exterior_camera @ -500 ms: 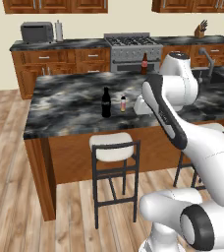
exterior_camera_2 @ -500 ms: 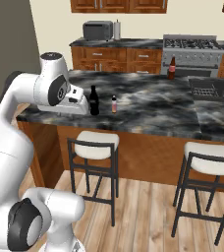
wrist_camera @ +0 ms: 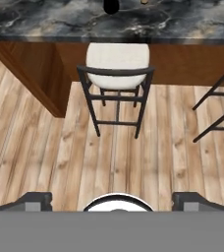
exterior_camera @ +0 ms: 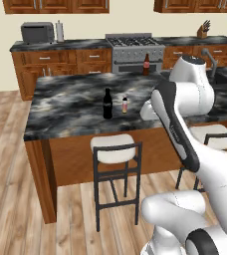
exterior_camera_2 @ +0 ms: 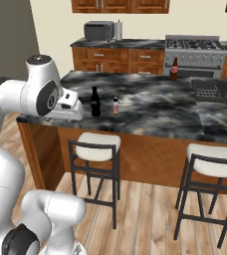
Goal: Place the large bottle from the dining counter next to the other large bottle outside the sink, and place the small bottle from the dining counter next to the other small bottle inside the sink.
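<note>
On the marbled dining counter (exterior_camera: 70,107) the tall black large bottle (exterior_camera: 107,103) (exterior_camera_2: 95,102) stands upright. The tiny pinkish small bottle (exterior_camera: 125,105) (exterior_camera_2: 115,105) stands just to its right. My gripper (wrist_camera: 114,202) is open and holds nothing. Its hand (exterior_camera: 148,110) (exterior_camera_2: 70,110) hangs at the counter's near edge, pointing down at the floor. The brown other large bottle (exterior_camera: 146,64) (exterior_camera_2: 174,68) stands on the far side, left of the black sink (exterior_camera_2: 195,85). The other small bottle is hidden inside the sink. In the hand view the black bottle's base (wrist_camera: 111,6) shows at the top edge.
A white-seated bar stool (wrist_camera: 117,59) (exterior_camera: 113,142) stands below the hand, with a second stool (exterior_camera_2: 212,162) to its right. Behind the counter are a grey faucet (exterior_camera: 212,60), a stove (exterior_camera: 135,42) and a toaster (exterior_camera: 37,33). Wood floor lies in front of the counter.
The hand has dipped slightly at the counter's edge and the upper arm has shifted a little. Both bottles on the counter stand as before.
</note>
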{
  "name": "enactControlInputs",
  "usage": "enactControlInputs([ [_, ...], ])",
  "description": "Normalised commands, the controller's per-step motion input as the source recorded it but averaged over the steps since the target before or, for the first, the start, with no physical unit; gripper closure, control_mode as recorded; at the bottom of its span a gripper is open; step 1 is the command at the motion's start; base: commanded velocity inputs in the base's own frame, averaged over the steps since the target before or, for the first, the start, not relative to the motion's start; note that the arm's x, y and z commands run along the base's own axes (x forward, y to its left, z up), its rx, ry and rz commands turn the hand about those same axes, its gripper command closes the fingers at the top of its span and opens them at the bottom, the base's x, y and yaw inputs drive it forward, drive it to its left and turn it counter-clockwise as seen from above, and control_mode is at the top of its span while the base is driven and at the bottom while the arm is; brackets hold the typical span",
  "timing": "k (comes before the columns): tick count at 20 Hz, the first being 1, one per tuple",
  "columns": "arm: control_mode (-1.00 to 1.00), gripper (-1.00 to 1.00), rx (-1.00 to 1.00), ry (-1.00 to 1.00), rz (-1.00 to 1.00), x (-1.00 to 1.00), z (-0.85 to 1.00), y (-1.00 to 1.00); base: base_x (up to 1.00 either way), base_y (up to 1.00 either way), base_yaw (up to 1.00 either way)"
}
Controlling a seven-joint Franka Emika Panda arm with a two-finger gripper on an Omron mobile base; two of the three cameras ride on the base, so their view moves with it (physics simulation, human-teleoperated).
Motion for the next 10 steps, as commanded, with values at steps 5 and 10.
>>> enactControlInputs([
  [5, -1.0, -1.0, 0.0, -0.15, -0.01, -0.84, 0.23, 0.0, 0.0, 0.0, 0.0],
  [10, -1.0, -1.0, 0.0, -0.2, 0.0, -0.85, 0.21, 0.0, 0.0, 0.0, 0.0],
])
